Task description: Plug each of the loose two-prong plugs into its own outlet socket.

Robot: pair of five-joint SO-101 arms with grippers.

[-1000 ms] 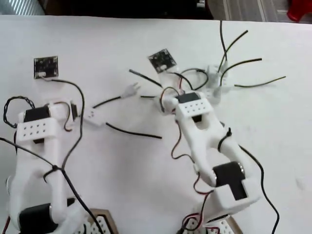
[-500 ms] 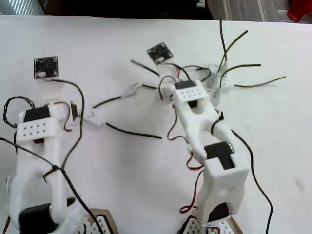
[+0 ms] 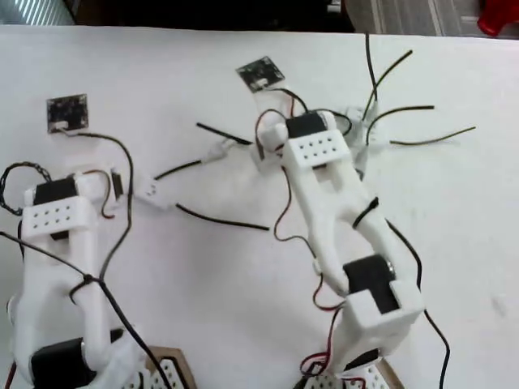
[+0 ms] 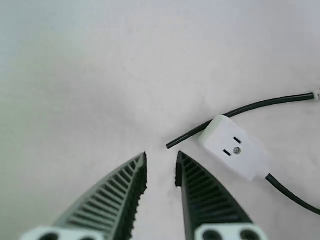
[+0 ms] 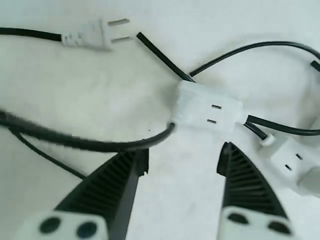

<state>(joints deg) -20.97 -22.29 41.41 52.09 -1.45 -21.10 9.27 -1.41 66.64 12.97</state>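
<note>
On my white table (image 3: pixel 203 275) I see the right gripper (image 5: pixel 182 160) spread wide and empty, just short of a white two-slot socket (image 5: pixel 210 110). The left gripper (image 4: pixel 161 170), barely parted, holds nothing near a second socket (image 4: pixel 234 147). A white two-prong plug (image 5: pixel 95 36) lies loose on its black cord (image 5: pixel 30 32).

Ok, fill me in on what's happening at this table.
Two robot arms are at a white table. The right tool hangs open over a white socket, with a two-prong plug lying unplugged near it. The left tool holds nothing, beside a second socket.
</note>
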